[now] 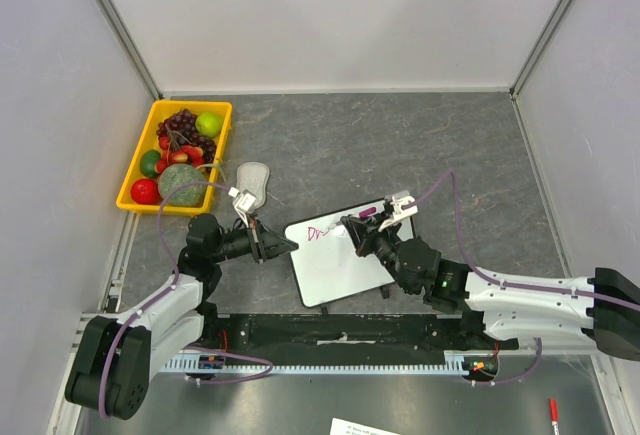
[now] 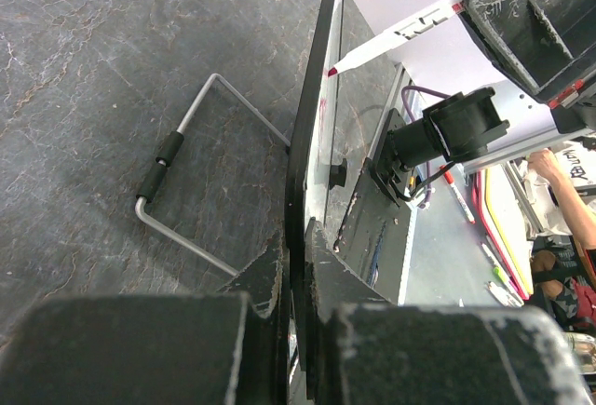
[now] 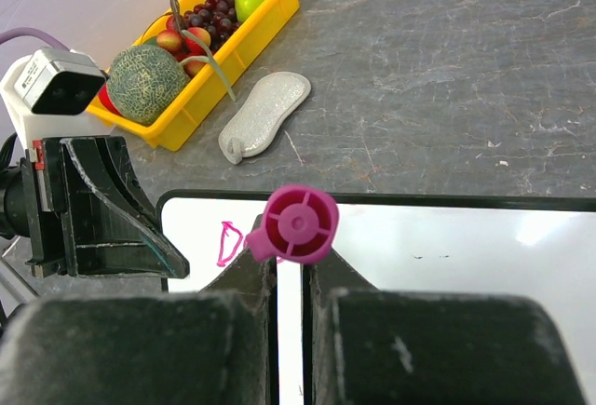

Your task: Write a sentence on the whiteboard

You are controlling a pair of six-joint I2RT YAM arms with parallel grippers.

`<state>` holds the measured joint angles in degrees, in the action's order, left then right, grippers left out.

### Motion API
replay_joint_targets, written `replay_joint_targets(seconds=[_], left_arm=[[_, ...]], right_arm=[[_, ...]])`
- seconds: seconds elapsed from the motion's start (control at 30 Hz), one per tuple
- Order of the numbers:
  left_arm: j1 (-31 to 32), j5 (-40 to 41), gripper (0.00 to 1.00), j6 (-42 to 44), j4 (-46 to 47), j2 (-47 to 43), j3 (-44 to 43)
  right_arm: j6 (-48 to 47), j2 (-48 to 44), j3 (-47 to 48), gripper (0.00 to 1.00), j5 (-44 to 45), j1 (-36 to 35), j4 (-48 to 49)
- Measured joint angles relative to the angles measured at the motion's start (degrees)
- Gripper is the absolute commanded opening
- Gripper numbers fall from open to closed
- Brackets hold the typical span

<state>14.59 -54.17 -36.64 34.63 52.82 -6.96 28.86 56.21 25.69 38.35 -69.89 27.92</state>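
Left claw [image 1: 288,245] on whiteboard [image 1: 340,273] edge; eraser pad [image 1: 253,177], fruit bin [image 1: 135,157] behind

The marker [image 3: 296,225] is at the end of the writing [image 3: 228,244]; its letters "Dr" are readable.

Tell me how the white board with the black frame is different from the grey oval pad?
The white board with the black frame is a rectangle; the grey oval pad is rounded and smaller. The board has pink writing; the pad is plain. The left gripper clamps the board's edge and the right gripper points a pink marker at it; nothing holds the pad. Both rest on the dark grey table.
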Motion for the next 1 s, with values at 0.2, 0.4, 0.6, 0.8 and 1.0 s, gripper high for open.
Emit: replay_joint_targets(seconds=[0.2, 0.4, 0.6, 0.8, 1.0], left_arm=[[0.0, 0.02, 0.02, 0.02, 0.0, 0.0, 0.02], [0.0, 0.02, 0.02, 0.02, -0.02, 0.0, 0.02], [0.0, 0.02, 0.02, 0.02, 0.0, 0.0, 0.02], [0.0, 0.02, 0.02, 0.02, 0.0, 0.0, 0.02], [0.0, 0.02, 0.02, 0.02, 0.0, 0.0, 0.02]], right_arm=[[-0.11, 1.07, 0.9, 0.0, -0.57, 0.09, 0.09], [0.15, 1.77, 1.14, 0.0, -2.19, 0.15, 0.17], [1.03, 1.7, 1.14, 0.0, -3.02, 0.2, -0.44], [2.27, 1.33, 0.74, 0.0, -4.02, 0.26, -1.42], [3.08, -0.28, -0.48, 0.0, -4.02, 0.26, -2.29]])
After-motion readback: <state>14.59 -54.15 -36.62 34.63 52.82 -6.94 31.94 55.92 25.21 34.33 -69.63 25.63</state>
